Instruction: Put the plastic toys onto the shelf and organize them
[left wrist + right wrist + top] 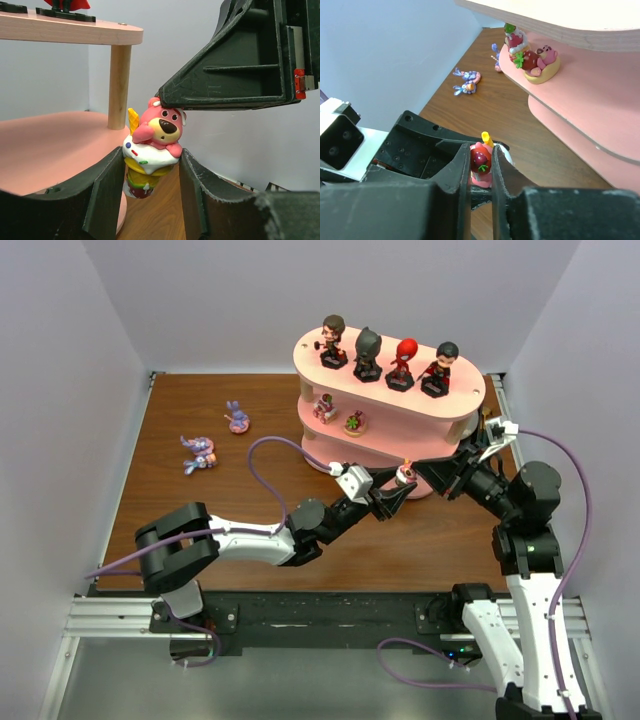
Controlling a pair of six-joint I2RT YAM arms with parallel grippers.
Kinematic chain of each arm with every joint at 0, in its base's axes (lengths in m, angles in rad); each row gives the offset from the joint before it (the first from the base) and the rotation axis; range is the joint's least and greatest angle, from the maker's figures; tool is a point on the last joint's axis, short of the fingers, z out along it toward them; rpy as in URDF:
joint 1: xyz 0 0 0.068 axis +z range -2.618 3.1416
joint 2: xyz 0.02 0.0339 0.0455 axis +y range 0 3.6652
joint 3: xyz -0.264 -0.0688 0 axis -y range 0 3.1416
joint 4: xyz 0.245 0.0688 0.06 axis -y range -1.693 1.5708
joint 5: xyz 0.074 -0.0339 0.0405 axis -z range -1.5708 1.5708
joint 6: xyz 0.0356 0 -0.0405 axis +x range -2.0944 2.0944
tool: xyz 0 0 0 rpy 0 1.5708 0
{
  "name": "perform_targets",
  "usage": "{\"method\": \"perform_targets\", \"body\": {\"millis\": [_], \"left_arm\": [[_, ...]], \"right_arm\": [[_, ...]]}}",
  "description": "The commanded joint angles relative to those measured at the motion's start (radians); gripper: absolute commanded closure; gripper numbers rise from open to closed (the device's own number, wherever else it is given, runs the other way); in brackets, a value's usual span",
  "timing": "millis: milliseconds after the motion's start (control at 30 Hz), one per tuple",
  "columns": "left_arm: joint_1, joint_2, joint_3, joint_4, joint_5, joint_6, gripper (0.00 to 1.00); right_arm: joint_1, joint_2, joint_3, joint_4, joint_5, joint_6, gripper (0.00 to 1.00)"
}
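A tiny pink bear toy (404, 475) on an ice-cream cone hangs above the table, in front of the shelf (470, 400). My left gripper (397, 492) grips the cone's cream from both sides in the left wrist view (152, 160). My right gripper (415, 472) is shut on the toy's head (482, 160). Its finger (240, 65) rests on the bear (155, 130). Four big-headed figurines (368, 352) stand on the cream top board. Two tiny toys (355, 422) sit on the middle pink board (580, 100).
Purple-blue long-eared creatures lie on the brown table at the left (238, 420) (198, 452), also in the right wrist view (467, 82). White walls close in the table on three sides. The shelf's post (119, 85) stands just left of the held toy.
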Motion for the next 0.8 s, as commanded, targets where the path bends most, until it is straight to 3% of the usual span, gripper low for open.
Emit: {"method": "perform_targets", "body": {"millis": [0, 133, 167, 233, 267, 367, 533, 767], "left_arm": [[-0.005, -0.029, 0.020, 0.025, 0.017, 0.050, 0.90], [-0.007, -0.053, -0.003, -0.034, 0.023, 0.079, 0.72], [-0.005, -0.072, -0.011, -0.050, 0.023, 0.094, 0.60], [-0.005, -0.093, -0.014, -0.126, 0.035, 0.111, 0.47], [-0.007, -0.119, -0.017, -0.157, 0.035, 0.124, 0.34], [-0.007, -0.174, -0.021, -0.289, 0.051, 0.195, 0.15], [-0.007, -0.237, -0.015, -0.508, 0.098, 0.308, 0.08], [-0.010, -0.256, 0.003, -0.573, 0.152, 0.333, 0.07]], "right_arm": [[0.003, 0.000, 0.003, 0.010, -0.046, -0.029, 1.00], [0.003, 0.001, 0.021, -0.045, -0.045, -0.097, 1.00], [0.001, 0.003, 0.027, -0.053, -0.046, -0.107, 1.00], [0.004, 0.006, 0.038, -0.084, -0.050, -0.153, 1.00], [0.001, 0.007, 0.047, -0.096, -0.050, -0.170, 1.00], [0.003, 0.013, 0.063, -0.145, -0.057, -0.227, 1.00], [0.003, 0.012, 0.057, -0.150, -0.080, -0.264, 1.00], [0.003, 0.003, 0.043, -0.125, -0.119, -0.276, 1.00]]}}
